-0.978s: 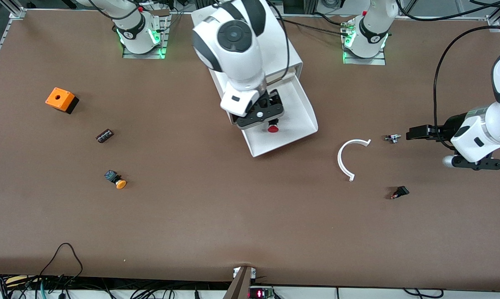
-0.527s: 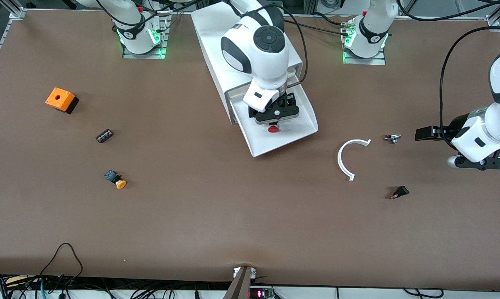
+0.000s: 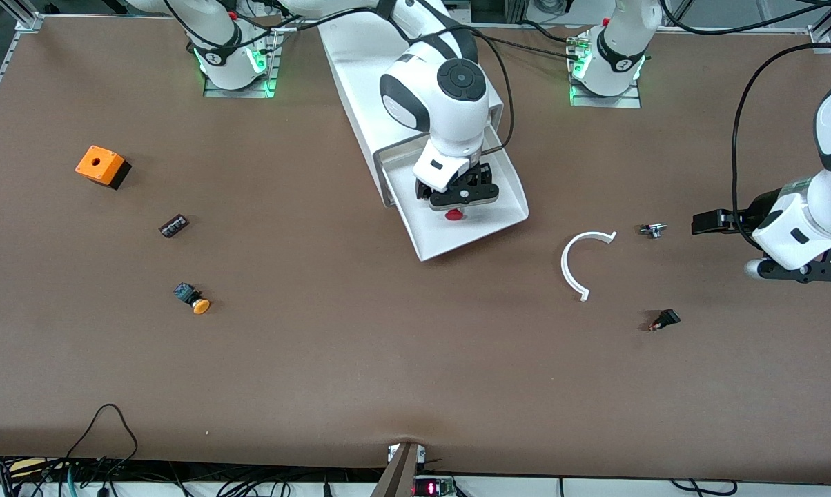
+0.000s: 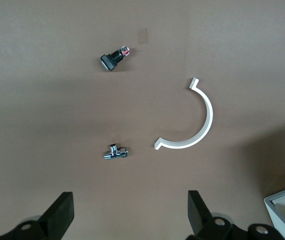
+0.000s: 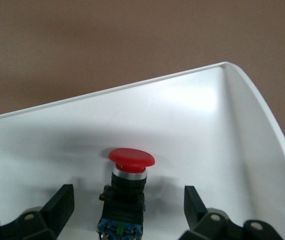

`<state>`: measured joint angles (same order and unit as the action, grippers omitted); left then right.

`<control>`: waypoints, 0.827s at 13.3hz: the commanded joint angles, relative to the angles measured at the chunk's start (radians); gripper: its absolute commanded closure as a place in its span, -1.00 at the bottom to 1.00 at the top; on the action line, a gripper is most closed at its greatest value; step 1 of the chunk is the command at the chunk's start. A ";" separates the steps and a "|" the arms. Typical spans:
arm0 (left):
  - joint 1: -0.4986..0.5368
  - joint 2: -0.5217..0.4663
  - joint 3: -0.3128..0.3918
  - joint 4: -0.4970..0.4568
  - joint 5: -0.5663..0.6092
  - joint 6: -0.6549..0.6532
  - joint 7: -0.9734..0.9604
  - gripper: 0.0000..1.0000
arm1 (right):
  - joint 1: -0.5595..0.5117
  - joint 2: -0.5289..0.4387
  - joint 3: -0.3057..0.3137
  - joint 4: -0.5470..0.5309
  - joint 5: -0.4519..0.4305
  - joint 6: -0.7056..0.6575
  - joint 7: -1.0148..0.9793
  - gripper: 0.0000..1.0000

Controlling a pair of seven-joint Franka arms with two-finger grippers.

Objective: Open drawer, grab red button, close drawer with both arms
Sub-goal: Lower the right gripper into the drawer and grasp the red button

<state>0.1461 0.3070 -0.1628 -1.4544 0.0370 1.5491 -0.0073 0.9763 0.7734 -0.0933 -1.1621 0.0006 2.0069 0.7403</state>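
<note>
Lowered since earlier into the pulled-out white plastic drawer (image 3: 488, 222), the right gripper (image 5: 127, 212) is spread around the red-capped button (image 5: 130, 172), the left gripper (image 4: 127, 215) held apart.

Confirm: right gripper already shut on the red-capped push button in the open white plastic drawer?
Not shut. The right wrist view shows the right gripper open, fingers apart on either side of the red-capped push button, which lies in the open white plastic drawer.
</note>
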 commanded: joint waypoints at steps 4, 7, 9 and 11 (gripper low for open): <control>0.001 -0.005 -0.004 0.009 0.029 -0.006 0.004 -1.00 | 0.027 0.043 -0.011 0.027 -0.045 0.015 0.024 -0.48; 0.000 -0.005 -0.004 0.011 0.029 -0.006 0.004 -1.00 | 0.028 0.043 -0.011 0.025 -0.047 0.013 0.022 0.40; 0.000 -0.005 -0.004 0.009 0.029 -0.006 0.004 -1.00 | 0.027 0.040 -0.012 0.027 -0.045 0.013 0.011 1.00; 0.000 -0.005 -0.004 0.009 0.029 -0.006 0.004 -1.00 | 0.021 0.027 -0.016 0.035 -0.042 0.001 0.002 1.00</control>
<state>0.1462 0.3070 -0.1628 -1.4544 0.0370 1.5491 -0.0073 0.9925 0.8021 -0.0975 -1.1569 -0.0250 2.0241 0.7426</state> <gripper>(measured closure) 0.000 0.595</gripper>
